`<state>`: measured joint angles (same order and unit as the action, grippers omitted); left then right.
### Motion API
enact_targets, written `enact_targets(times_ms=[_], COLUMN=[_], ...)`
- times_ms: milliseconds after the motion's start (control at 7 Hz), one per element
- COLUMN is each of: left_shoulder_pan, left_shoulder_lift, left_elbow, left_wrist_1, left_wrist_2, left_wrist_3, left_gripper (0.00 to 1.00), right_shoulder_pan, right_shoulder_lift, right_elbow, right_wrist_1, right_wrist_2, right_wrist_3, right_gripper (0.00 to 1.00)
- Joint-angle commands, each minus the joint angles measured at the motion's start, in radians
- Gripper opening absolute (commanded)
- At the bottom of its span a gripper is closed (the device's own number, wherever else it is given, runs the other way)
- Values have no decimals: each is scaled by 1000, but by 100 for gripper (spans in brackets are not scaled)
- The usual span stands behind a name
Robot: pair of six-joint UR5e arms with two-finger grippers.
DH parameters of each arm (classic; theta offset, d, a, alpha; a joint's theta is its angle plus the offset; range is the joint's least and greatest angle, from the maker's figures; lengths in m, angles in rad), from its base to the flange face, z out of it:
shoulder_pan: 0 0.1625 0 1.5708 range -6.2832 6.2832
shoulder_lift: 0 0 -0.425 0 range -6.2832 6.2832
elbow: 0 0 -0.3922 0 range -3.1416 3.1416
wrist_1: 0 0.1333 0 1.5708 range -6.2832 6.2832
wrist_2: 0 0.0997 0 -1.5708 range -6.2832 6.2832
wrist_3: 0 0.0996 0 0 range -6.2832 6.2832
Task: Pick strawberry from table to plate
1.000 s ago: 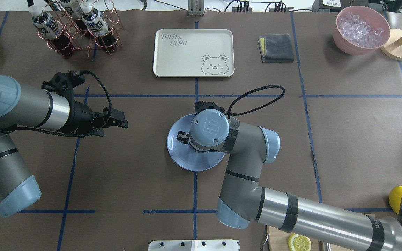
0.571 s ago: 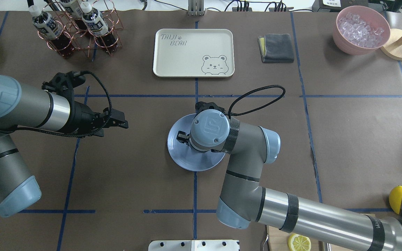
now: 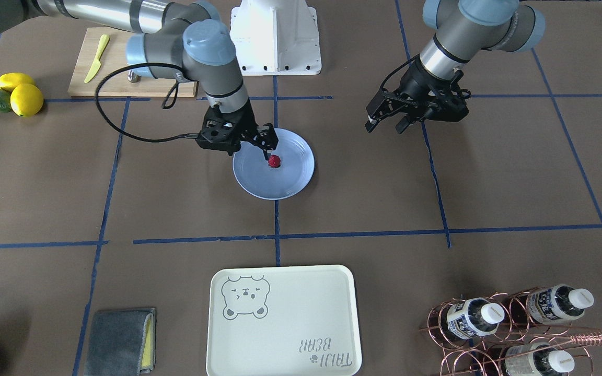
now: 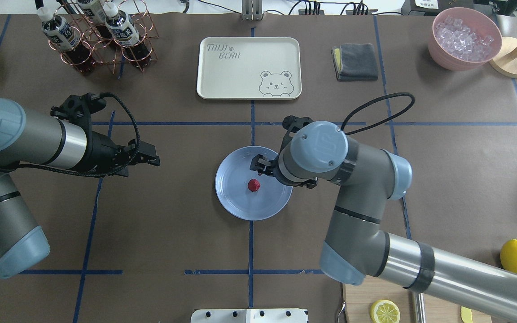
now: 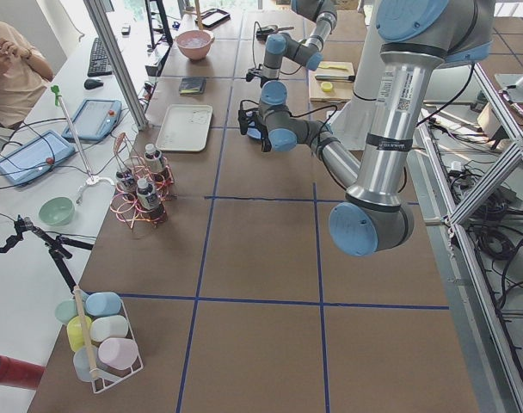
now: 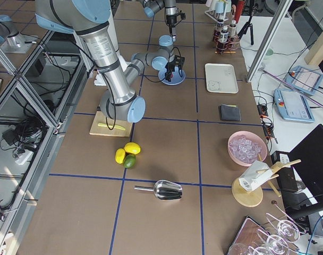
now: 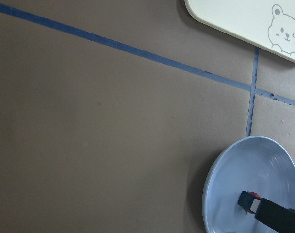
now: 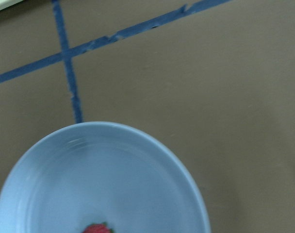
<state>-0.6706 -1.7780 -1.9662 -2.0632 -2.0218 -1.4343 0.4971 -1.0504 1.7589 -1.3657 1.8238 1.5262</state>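
Strawberry (image 4: 253, 185) lies loose near the middle of the light blue plate (image 4: 236, 202) | you see the right gripper (image 4: 258, 167) spread and empty above the plate | left gripper (image 4: 153, 159) spread, empty, well apart over the table (image 4: 173, 224)

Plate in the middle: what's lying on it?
One small red strawberry near the plate's centre, nothing else visible. The right gripper hangs over one edge, hiding part of the rim in the overhead view.
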Motion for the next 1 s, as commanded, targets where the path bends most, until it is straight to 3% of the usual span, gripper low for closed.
enact_targets(times_ms=[0, 429, 571, 714, 857], left_shoulder_pan=[-6, -237, -356, -457, -554], left_shoulder_lift=[95, 329, 400, 466, 524], left_elbow=[-6, -69, -59, -56, -40], left_wrist_1=[0, -21, -37, -37, -34], left_wrist_2=[-6, -35, -164, -231, -236], left_wrist_3=[181, 617, 799, 969, 1137], left_gripper=[99, 100, 100, 100, 100], right_shoulder_pan=[151, 465, 577, 683, 801], right_shoulder_lift=[-259, -533, -596, -627, -637], right_elbow=[189, 217, 193, 130, 58], right_wrist_1=[4, 10, 2, 2, -3], right_wrist_2=[165, 374, 417, 467, 536], right_wrist_3=[-203, -731, -924, -1093, -1247], right_gripper=[100, 100, 100, 100, 100])
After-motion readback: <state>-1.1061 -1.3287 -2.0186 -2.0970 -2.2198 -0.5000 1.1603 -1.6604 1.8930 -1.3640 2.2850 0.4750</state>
